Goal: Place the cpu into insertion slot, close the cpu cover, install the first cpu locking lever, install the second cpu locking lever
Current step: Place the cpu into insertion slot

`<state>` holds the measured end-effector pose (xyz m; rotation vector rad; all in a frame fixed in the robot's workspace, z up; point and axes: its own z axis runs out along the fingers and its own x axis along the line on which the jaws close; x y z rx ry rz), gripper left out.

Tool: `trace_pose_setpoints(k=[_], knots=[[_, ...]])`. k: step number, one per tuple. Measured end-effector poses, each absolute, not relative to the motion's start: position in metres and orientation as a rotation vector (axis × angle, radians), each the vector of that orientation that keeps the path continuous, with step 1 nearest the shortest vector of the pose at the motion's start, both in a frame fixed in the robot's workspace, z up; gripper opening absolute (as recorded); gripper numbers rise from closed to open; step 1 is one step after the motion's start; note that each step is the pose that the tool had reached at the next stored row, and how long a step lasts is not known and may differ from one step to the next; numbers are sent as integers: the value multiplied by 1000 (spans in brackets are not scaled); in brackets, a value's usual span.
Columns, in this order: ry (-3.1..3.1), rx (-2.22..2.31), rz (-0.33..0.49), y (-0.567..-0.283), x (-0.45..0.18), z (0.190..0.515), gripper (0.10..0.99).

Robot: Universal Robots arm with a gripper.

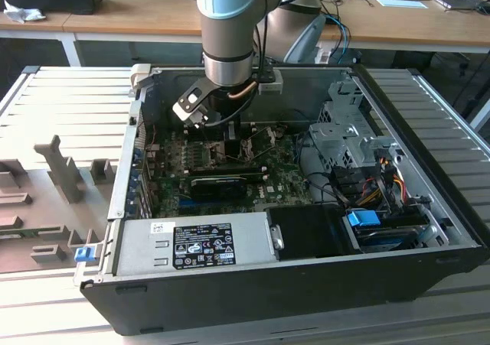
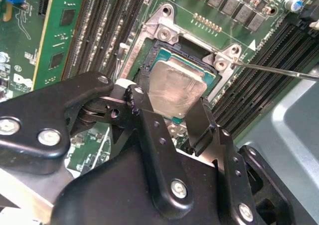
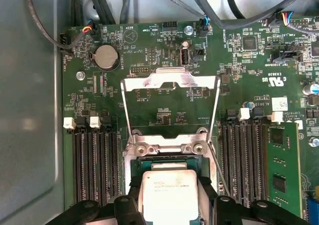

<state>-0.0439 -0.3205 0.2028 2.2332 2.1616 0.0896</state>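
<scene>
In both wrist views my gripper [image 2: 172, 103] [image 3: 169, 205] has its two black fingers [image 2: 142, 93] against opposite edges of the cpu [image 2: 174, 85] [image 3: 169, 192], shut on it. The chip, grey metal top up, sits level in or just over the insertion slot [image 2: 160, 46] [image 3: 167, 161]; I cannot tell whether it is fully seated. The cpu cover [image 3: 169, 80] stands open, swung back from its hinge beyond the socket. A thin locking lever [image 2: 279, 71] [image 3: 218, 162] sticks out, released, beside the socket. In the exterior view the gripper [image 1: 230, 135] is low over the motherboard [image 1: 283, 180].
Black memory slots [image 3: 94, 160] [image 3: 244, 155] run along both sides of the socket. A long black card [image 1: 222, 183] lies in front of the arm. The power supply [image 1: 199, 242], drive cage [image 1: 352, 131] and cables [image 1: 375, 184] crowd the open case [image 1: 429, 207].
</scene>
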Motion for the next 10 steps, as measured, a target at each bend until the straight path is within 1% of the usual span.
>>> trace_pose_setpoints(k=[3,4,10], knots=[[2162,2233,90,-320,-44,203,541],[2162,2233,90,-320,-44,203,604],[2162,2233,90,-320,-44,207,604]])
